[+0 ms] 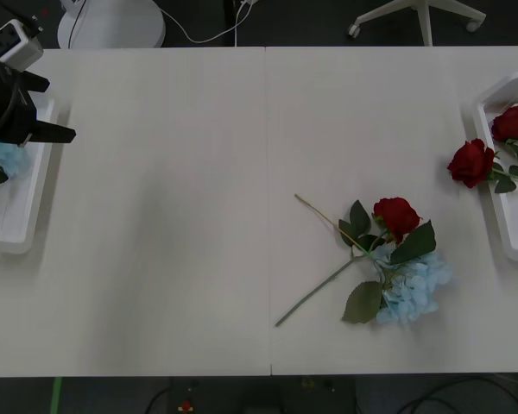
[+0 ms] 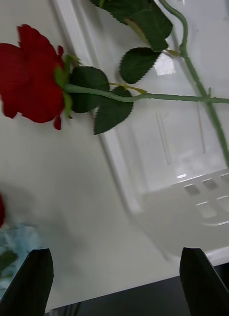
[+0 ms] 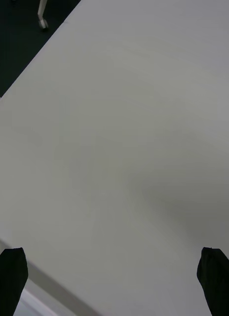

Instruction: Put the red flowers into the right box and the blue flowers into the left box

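Spanning the scene, a white table (image 1: pixel 198 172) meets dark floor (image 1: pixel 302 21).

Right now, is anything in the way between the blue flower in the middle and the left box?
Nothing on the table blocks it: bare tabletop lies between the blue flower and the left box. But a red rose lies over the flower, and the left hand hovers open above the box.
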### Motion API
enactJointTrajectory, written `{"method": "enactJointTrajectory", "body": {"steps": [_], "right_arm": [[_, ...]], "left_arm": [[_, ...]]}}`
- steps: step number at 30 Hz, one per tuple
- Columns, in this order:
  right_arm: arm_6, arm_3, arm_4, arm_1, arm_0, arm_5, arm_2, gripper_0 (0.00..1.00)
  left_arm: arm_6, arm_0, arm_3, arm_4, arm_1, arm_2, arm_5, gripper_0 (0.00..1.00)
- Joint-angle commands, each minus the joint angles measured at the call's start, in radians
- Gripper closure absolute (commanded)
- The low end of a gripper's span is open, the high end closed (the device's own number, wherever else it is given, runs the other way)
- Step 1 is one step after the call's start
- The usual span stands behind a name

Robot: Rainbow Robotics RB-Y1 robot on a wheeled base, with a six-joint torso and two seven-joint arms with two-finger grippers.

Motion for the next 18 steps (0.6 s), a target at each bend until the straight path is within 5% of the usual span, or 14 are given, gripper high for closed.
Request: {"method": "enactJointTrajectory", "body": {"steps": [1, 18], "right_arm": [[-0.310, -0.174, -0.114, -0.042, -0.047, -0.002, 0.099, 0.26], [-1.532, -0.585, -0.214, -0.042, -0.047, -0.162, 0.381, 0.20]], "left_arm": [[-0.164, 0.042, 0.053, 0.180, 0.014, 0.012, 0.022, 0.00], [-0.215, 0.079, 0.171, 0.473, 0.094, -0.021, 0.095, 0.00]]}}
